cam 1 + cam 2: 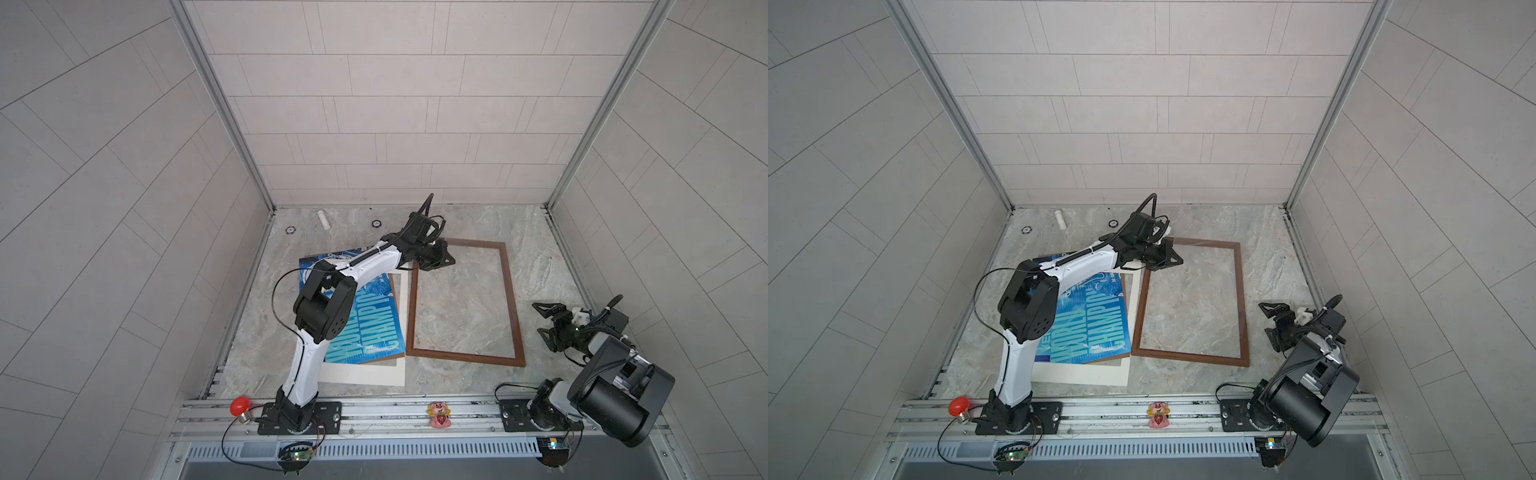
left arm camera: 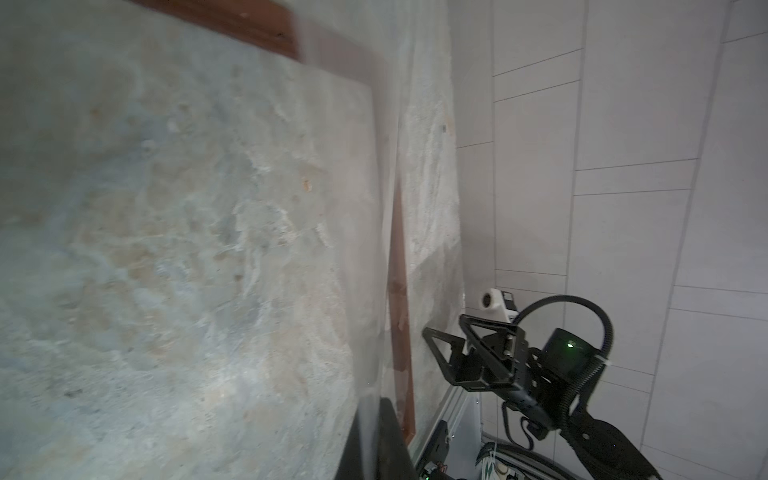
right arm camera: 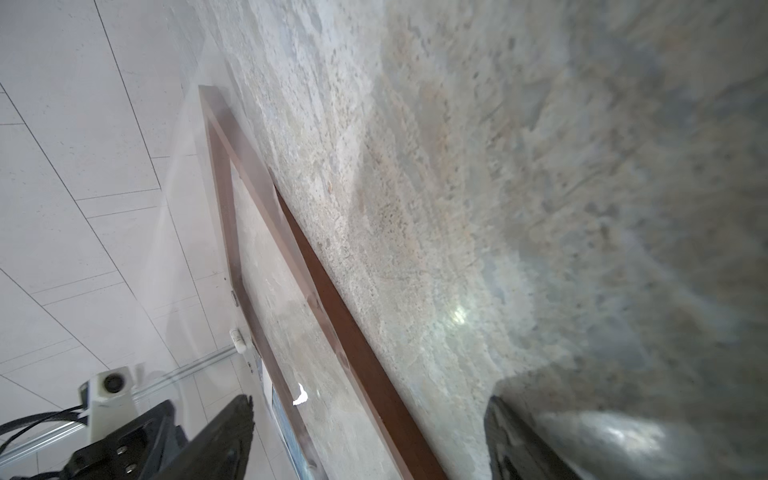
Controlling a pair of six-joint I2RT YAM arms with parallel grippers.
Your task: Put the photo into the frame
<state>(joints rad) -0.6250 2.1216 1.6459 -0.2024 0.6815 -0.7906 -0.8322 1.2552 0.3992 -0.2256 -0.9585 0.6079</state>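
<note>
while left fingers [image 1: 444,255] pinch pane [image 2: 380,232], photo [image 1: 374,328] unframed

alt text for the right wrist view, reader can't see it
A thin dark brown wooden picture frame lies on a marbled grey stone tabletop and runs diagonally through the view, with only stone showing inside it. At the bottom edge the right gripper has its two dark fingers spread wide open, holding nothing.
</note>
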